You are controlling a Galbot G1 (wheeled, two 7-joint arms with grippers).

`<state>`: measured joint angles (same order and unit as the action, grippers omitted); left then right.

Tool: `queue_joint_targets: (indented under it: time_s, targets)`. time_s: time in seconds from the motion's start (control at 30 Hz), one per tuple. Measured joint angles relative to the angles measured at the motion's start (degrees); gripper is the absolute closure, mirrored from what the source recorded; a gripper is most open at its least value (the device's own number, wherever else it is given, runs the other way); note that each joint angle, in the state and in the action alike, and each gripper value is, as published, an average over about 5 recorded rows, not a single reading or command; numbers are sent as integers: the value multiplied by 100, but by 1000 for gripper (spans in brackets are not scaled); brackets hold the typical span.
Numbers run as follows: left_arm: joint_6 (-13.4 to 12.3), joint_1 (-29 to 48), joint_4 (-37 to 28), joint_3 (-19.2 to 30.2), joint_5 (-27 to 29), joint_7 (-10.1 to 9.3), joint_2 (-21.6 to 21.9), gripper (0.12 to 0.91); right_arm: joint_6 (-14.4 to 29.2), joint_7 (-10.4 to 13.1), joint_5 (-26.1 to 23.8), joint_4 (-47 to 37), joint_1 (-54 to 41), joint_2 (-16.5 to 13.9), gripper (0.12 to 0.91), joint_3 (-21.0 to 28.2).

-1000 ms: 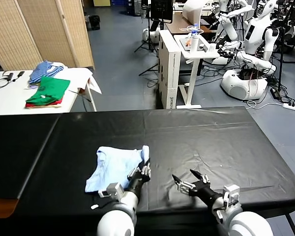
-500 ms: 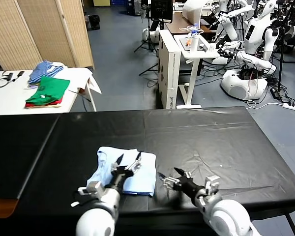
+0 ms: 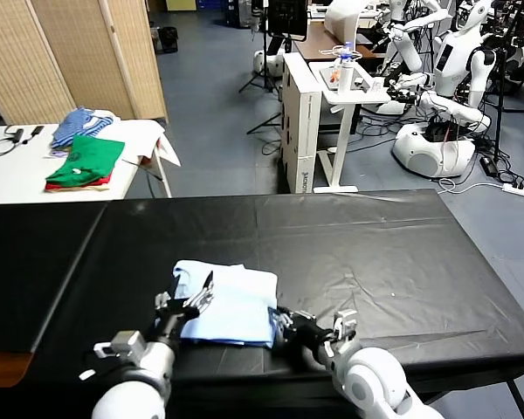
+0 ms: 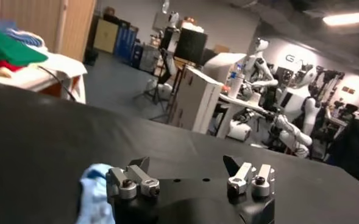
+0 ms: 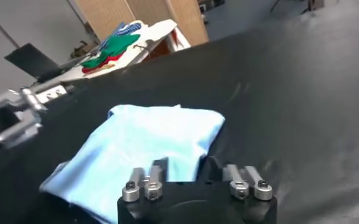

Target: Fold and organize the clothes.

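Note:
The clothes are one pale blue T-shirt (image 3: 231, 301) lying folded on the black table (image 3: 375, 253) near its front edge. My left gripper (image 3: 192, 301) hovers open at the shirt's left edge, with nothing between its fingers. In the left wrist view the gripper (image 4: 185, 164) has its jaws wide apart and a bit of the shirt (image 4: 94, 195) shows beside it. My right gripper (image 3: 288, 325) is at the shirt's front right corner. In the right wrist view the gripper (image 5: 185, 165) has its fingers still apart at the near edge of the shirt (image 5: 149, 140).
A white side table at the far left carries green and red folded garments (image 3: 86, 161) and a blue-striped pile (image 3: 79, 122). Behind the black table are a white stand (image 3: 345, 87) and several parked robots (image 3: 437, 131). The table's front edge runs just below both grippers.
The left gripper let go of the shirt, opened and drew back to the left. The shirt's raised edge dropped flat. The right gripper moved left to the shirt's corner and began to close.

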<state>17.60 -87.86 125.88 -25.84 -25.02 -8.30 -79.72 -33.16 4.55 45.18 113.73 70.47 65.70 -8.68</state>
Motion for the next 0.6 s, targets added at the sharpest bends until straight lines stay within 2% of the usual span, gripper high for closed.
queue_joint_targets:
  time_s: [0.1, 0.4, 0.5, 0.6]
  targets:
    - [-31, -76, 60, -107, 6, -8, 0, 123, -12, 2, 21, -15, 16, -42, 886, -94]
    - [-99, -298, 170, -416, 19, -13, 101, 123, -418, 127, 183, 260, 194, -445, 884, -569]
    - [-102, -370, 227, -503, 9, -14, 170, 123, -508, 130, 201, 388, 257, -584, 814, -677]
    - [-106, -441, 283, -582, 8, -13, 255, 123, -539, 130, 200, 526, 328, -698, 648, -768]
